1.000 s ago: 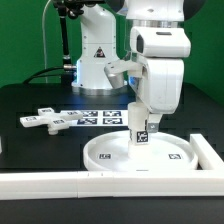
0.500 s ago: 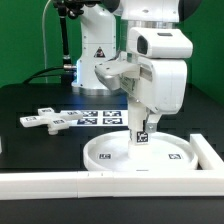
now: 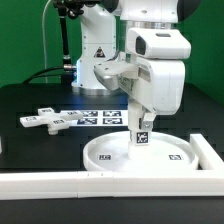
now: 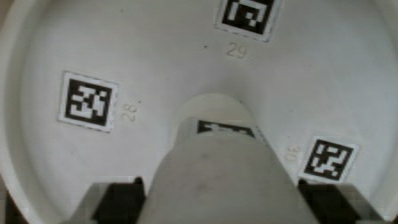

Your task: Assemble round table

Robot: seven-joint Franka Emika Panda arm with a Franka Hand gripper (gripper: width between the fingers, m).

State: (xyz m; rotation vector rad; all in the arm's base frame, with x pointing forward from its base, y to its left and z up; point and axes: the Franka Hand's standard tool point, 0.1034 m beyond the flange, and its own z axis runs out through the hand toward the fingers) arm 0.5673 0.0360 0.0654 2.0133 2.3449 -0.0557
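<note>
The large white rimmed disc [image 3: 138, 153] lies flat on the black table near the front, with square tags on its face. The short white cylinder post [image 3: 139, 128] stands upright on the disc's middle, a tag on its side. My gripper [image 3: 141, 108] is shut on the post from above. In the wrist view the post [image 4: 222, 165] runs between my two dark fingers [image 4: 121, 201] down to the disc [image 4: 107, 60]. The flat cross-shaped piece [image 3: 42, 120] lies on the table at the exterior view's left.
The marker board [image 3: 95, 117] lies behind the disc. White border bars run along the front [image 3: 60, 183] and the exterior view's right [image 3: 208, 150] of the disc. The robot base [image 3: 95, 55] stands at the back.
The wrist has turned a little about the post's axis and the gripper has closed on it. The disc and the cross-shaped piece have not moved.
</note>
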